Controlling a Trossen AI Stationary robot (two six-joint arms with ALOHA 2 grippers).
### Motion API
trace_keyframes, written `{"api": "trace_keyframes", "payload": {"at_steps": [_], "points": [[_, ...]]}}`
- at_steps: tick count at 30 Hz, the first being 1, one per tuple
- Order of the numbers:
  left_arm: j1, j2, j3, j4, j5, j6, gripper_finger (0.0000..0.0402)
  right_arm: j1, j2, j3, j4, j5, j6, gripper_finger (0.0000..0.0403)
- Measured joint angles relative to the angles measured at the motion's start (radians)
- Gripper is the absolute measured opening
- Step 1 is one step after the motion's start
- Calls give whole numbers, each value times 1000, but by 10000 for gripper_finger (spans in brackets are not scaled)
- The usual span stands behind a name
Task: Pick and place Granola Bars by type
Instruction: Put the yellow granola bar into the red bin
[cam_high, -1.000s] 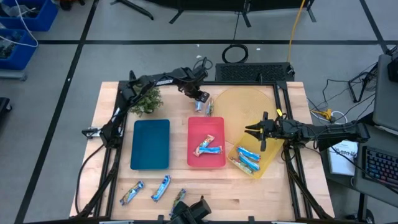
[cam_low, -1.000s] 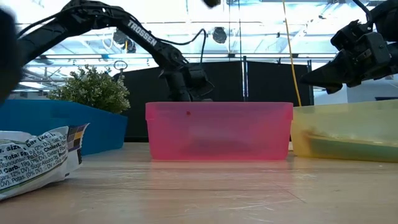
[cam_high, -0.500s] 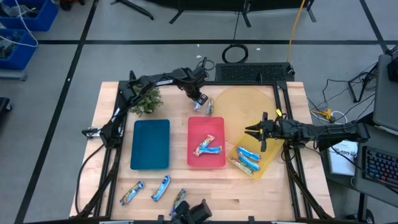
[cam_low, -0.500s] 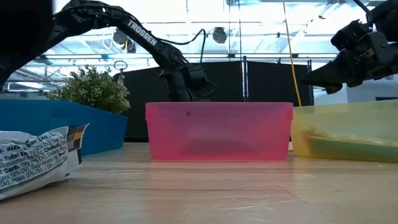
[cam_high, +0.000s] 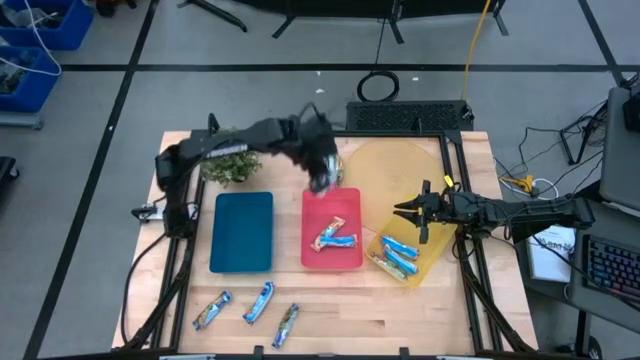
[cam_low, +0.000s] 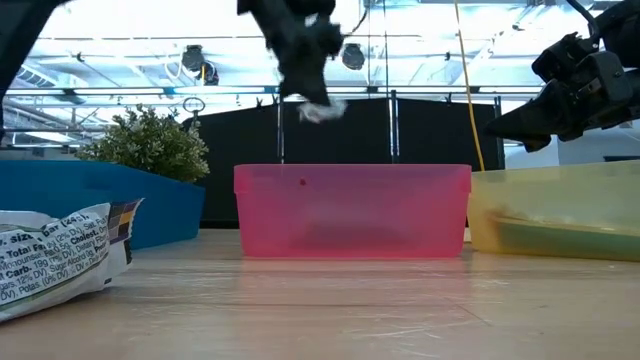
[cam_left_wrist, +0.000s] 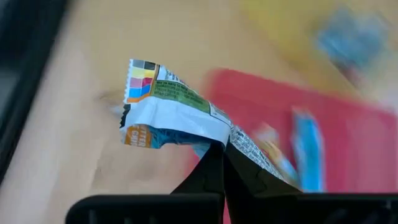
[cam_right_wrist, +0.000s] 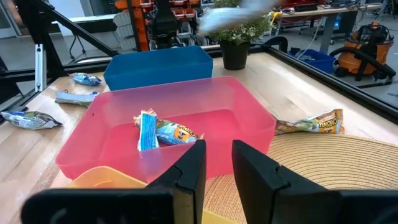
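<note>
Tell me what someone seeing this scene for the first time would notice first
The left gripper stands out, raised above the far edge of the red tray, its jaws shut on a granola bar that hangs in the air. Next come the three coloured trays in a row, the blue tray empty, the red one holding two bars. The right gripper waits above the yellow tray.
</note>
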Motion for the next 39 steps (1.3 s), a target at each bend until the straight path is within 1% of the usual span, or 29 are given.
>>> {"api": "trace_keyframes", "payload": {"at_steps": [3,4,6,10,14,19,22,24,27,29,32,35,39], "points": [[-101,-19,0,-91,-6,270,1,0,0,0,0,0,-1,73],[-128,-19,-1,-122,-11,313,1,0,0,0,0,0,-1,73],[-170,-10,-2,-143,-13,341,1,0,0,0,0,0,0,73],[-214,42,-1,-124,2,331,1,0,0,0,2,0,1,73],[-229,107,-2,-109,19,338,1,0,0,0,9,-1,8,73],[-192,213,-2,-89,7,344,1,0,0,0,8,-2,9,73],[-171,253,-2,-64,-43,359,1,0,0,0,8,-3,9,73],[-161,268,-2,-64,-58,367,1,0,0,0,8,-4,9,73],[-138,284,-2,-71,-15,326,3,0,0,0,7,-6,9,73],[-127,283,-2,-68,29,274,15,0,0,0,7,-6,9,73],[-128,278,-1,-64,63,268,43,0,0,0,7,-6,5,73],[-134,275,-1,-65,48,248,69,0,0,0,7,-6,2,73],[-136,272,-1,-62,-9,235,93,0,0,0,7,-6,2,73]]}}
